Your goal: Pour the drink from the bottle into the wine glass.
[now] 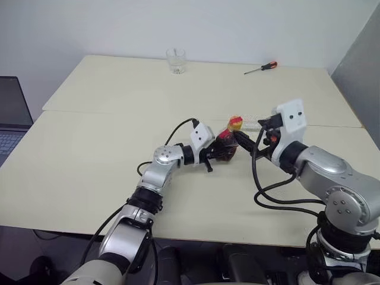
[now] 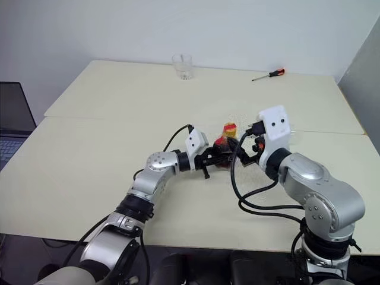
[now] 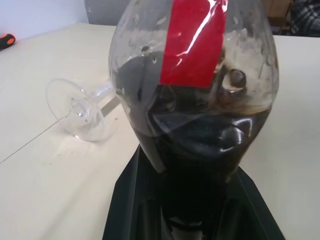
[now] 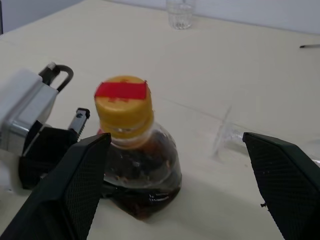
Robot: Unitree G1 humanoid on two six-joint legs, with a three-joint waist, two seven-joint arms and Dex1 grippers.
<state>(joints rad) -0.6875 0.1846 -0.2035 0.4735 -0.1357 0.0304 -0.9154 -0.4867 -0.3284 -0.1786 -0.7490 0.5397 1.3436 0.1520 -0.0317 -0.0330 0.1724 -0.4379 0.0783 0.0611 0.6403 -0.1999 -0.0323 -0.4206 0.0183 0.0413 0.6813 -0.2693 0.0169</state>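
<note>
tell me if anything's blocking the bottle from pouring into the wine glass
Two things: the yellow cap is on the bottle, which the left gripper holds, and the wine glass lies on its side on the table.

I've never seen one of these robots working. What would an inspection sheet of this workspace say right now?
Surface: pale table, two tops butted together, dry.
Job's things: bottle upright, yellow cap on, drink inside; wine glass lying on its side behind the bottle.
Clutter: clear tumbler and red-handled screwdriver at the far edge.
Grippers: left gripper shut on bottle; right gripper open, fingers either side of the cap.
Cables: black cables looped along both forearms.
Surroundings: laptop at the left, white wall behind.
</note>
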